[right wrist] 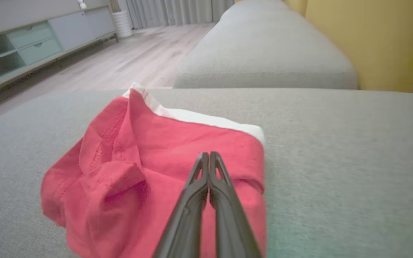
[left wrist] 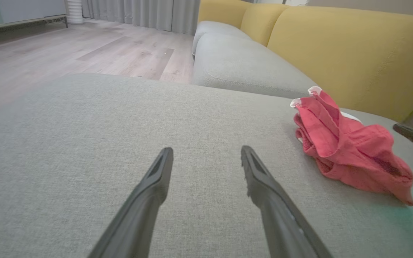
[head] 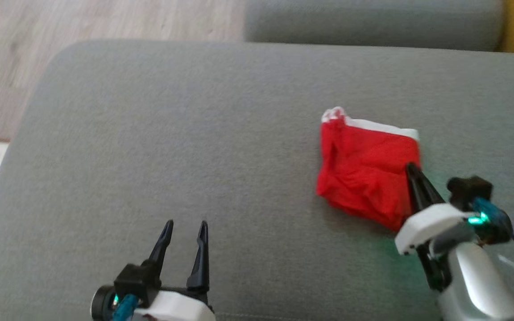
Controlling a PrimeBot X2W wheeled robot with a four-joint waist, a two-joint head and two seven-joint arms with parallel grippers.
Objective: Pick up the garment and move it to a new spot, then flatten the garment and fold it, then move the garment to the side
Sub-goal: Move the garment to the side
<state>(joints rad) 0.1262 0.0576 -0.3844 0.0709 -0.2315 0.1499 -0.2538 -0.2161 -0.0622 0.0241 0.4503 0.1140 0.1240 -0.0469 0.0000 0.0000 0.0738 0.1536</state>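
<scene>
Grey seat cushion (head: pixel 194 133) is the work surface. Wood floor (head: pixel 105 18) lies past its far-left edge, a second grey cushion (head: pixel 373 22) sits behind it, and a yellow backrest (left wrist: pixel 353 46) runs along the right. Red garment (head: pixel 364 174) is on the right half of the cushion, bunched into a rough square, wrinkled and not flat. White band (right wrist: pixel 199 118) runs along its far edge, with one corner sticking up at the far left. Right gripper (head: pixel 411 167): fingers pressed together with tips meeting, as seen in right wrist view. Its tips sit over the garment's right part, close to the right edge in head view. Can't tell if any cloth is caught between them, or if the tips actually touch the fabric. Green light from the right wrist tints the cushion by the garment's near-right corner. Left gripper (head: pixel 185 224): fingers spread, bare cushion showing in the gap, pointing away across the surface. It is well apart from the garment, which lies off to its right in left wrist view. Head view is slightly blurred. Background in the wrist views: grey curtains (left wrist: pixel 138 12) and a low cabinet (right wrist: pixel 31 43) with pale green drawers along the wall.
</scene>
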